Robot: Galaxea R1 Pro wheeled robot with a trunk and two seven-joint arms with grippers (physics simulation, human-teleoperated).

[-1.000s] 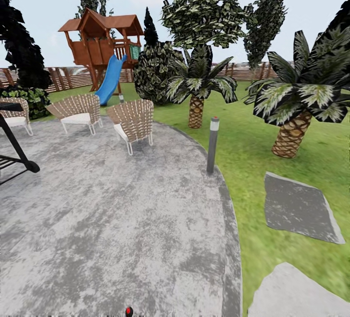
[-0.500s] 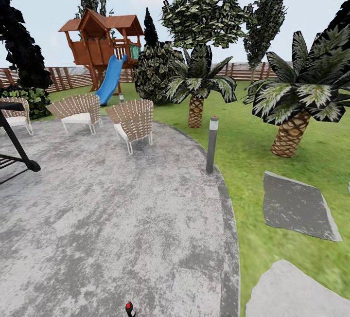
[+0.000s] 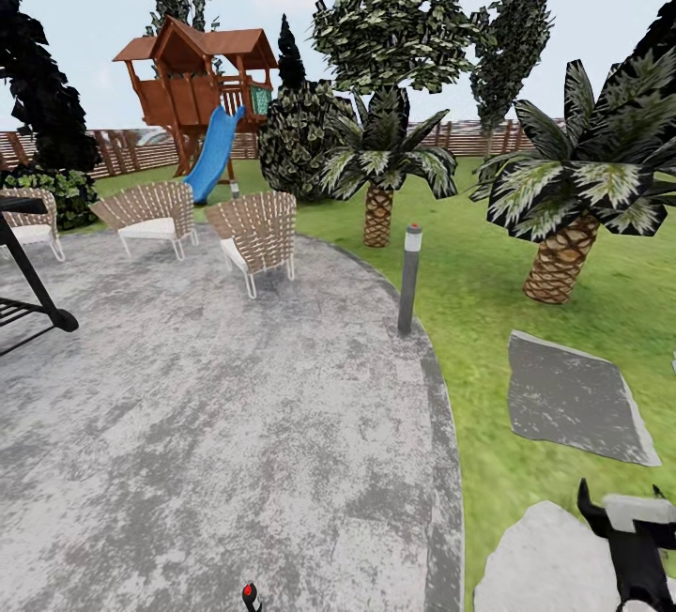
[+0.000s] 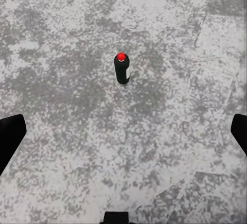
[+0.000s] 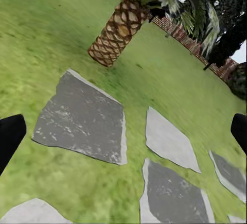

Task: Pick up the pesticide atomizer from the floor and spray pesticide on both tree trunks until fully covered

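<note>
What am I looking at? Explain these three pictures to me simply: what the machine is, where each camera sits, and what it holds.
This is a simulated wheeled robot with two arms, each ending in a two-finger gripper. The large picture comes from its head camera, looking over a grey paved patio with wicker chairs, a bollard lamp and palms. The other two come from cameras near each gripper. The left gripper looks down at a small black bottle with a red top, upright on the paving, probably the atomizer. The right gripper faces grass and stepping slabs. Both are open; nothing is held.
</note>
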